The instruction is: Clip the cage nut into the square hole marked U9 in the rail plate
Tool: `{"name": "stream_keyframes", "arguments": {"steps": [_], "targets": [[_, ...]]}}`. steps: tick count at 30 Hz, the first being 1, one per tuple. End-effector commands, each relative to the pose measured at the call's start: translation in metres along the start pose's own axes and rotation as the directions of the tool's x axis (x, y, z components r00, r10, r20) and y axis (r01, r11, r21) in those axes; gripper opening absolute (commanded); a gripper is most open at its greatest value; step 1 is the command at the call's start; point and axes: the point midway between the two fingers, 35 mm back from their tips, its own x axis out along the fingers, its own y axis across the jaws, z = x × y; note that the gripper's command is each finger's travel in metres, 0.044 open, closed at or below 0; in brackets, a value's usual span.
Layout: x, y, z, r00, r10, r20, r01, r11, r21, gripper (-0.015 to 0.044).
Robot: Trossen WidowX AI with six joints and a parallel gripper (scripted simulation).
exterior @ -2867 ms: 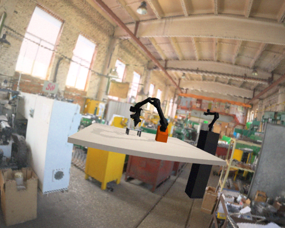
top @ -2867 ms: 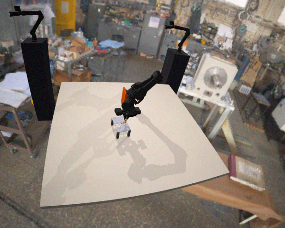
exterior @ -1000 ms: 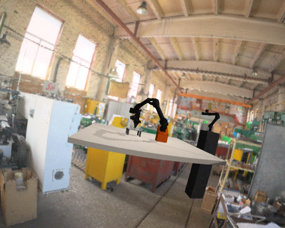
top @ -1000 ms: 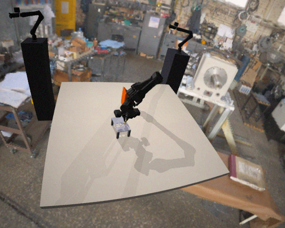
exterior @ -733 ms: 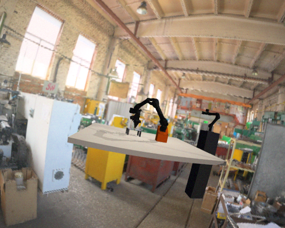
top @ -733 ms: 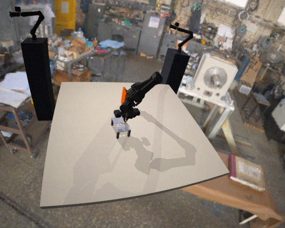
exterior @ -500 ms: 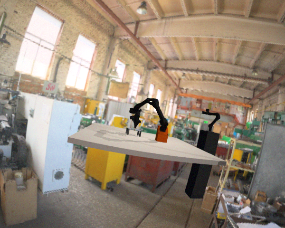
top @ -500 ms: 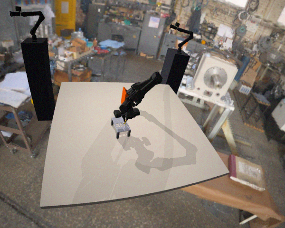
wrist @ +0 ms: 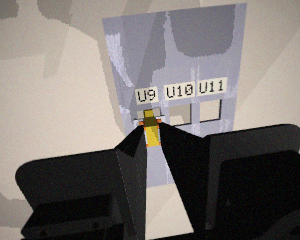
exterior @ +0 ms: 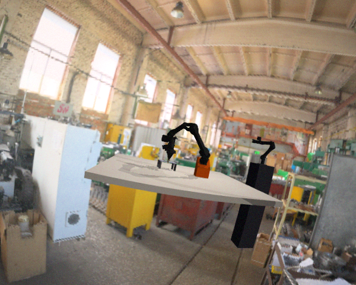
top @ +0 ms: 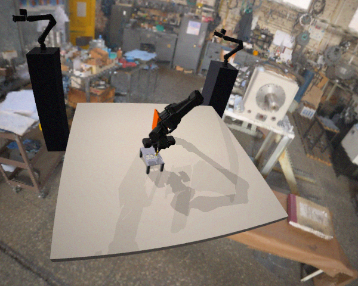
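The yellow cage nut [wrist: 152, 136] [top: 156, 153] has orange and pale edges at its sides. My gripper [wrist: 151, 129] [top: 157, 151] [exterior: 169, 158] is shut on it, fingertips at either side, pointing down at the rail plate [wrist: 135, 30] [top: 147, 151]. In the wrist view, the nut's far end overlaps the square hole under the U9 label [wrist: 146, 95], and parts of the hole show beside it. The fingers and the nut hide the near part of the hole. Whether the wings are through it or the flanges touch the plate, I cannot tell.
The open holes U10 [wrist: 181, 115] and U11 [wrist: 210, 111] lie right of U9 in the wrist view. The plate stands on dark legs on the pale table [top: 89, 185] [exterior: 221, 184]. The arm's orange base [exterior: 202, 168] stands near the plate.
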Motion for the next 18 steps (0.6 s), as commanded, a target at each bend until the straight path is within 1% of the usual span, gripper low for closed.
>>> {"name": "stream_keyframes", "arguments": {"steps": [1,18], "targets": [[0.0005,-0.0004,0.0000,1.000,0.007,0.001,-0.007,1.000,-0.004,0.0028],[0.0006,-0.0031,0.0001,1.000,0.011,0.001,-0.011,1.000,-0.004,0.0028]]}}
